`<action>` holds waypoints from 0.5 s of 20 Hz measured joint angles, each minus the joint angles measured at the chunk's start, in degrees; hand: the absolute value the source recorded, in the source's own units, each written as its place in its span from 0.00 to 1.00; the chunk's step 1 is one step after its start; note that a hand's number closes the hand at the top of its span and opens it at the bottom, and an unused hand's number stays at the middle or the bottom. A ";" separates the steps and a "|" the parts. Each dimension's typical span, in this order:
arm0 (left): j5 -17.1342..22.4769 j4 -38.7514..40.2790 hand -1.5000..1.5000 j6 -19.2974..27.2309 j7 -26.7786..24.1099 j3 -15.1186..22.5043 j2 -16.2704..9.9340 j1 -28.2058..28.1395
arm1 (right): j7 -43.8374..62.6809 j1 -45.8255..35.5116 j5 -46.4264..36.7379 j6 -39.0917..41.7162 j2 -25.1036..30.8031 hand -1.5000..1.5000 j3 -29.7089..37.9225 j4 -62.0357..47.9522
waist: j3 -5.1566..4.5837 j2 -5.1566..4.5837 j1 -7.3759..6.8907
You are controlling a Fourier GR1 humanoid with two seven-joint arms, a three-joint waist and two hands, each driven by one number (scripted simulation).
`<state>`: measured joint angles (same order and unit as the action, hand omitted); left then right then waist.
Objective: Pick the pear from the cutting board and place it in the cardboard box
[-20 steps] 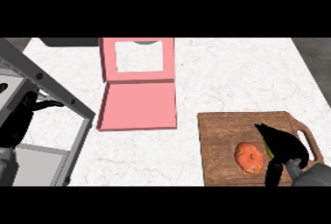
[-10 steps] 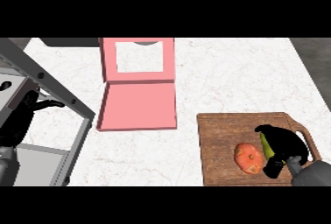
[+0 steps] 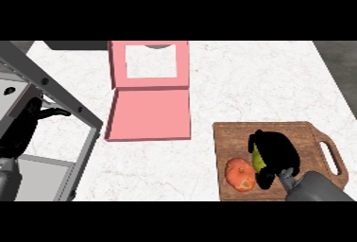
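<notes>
**Right hand closes over pear on cutting board**

On the white marbled desk [image 3: 230, 80], the robot's right hand [image 3: 277, 152] comes in from the lower right corner on its grey forearm [image 3: 322, 188] and lies over the wooden cutting board [image 3: 230, 134]. Its black fingers [image 3: 266, 138] curl around the pear [image 3: 257, 157], of which only a narrow yellow-green strip shows at the hand's left edge; the rest of the fruit is hidden beneath the hand. The pear sits on the board, roughly at its middle, though whether it still touches the wood cannot be told from this angle. Just beside it, to the left and slightly nearer the board's front edge, lies an orange-red fruit [image 3: 241, 174], right up against the pear and fingers. The board's handle slot faces right. Well apart, up and to the left, the pink cardboard box [image 3: 150, 115] lies open on the desk, its lid [image 3: 148, 65] with a cut-out window folded back toward the far edge. The left hand [image 3: 36, 116] shows at the left side, beside a grey metal frame [image 3: 66, 106], its fingers relaxed and holding nothing.
</notes>
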<state>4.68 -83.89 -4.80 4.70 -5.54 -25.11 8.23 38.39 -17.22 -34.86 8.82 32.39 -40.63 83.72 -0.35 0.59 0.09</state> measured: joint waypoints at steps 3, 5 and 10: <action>0.18 0.94 0.50 -1.16 0.17 0.40 0.28 1.36 | 2.46 -4.45 -4.87 -2.29 -8.91 1.00 -5.27 3.73 | -0.01 -0.05 -1.00; 0.07 1.39 0.50 -1.57 0.15 0.40 0.37 1.63 | 5.13 -7.19 -8.96 -3.89 -14.57 1.00 -8.67 5.19 | 0.01 0.14 -1.10; -0.40 1.81 0.50 -2.01 -0.08 0.07 0.73 1.75 | 14.01 -13.81 -19.02 -5.81 -26.26 1.00 -15.62 5.35 | 0.05 0.35 -1.11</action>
<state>4.27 -82.08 -6.81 4.62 -5.46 -24.38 9.99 52.40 -31.03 -53.87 3.01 6.13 -56.25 89.06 -0.30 0.95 -1.02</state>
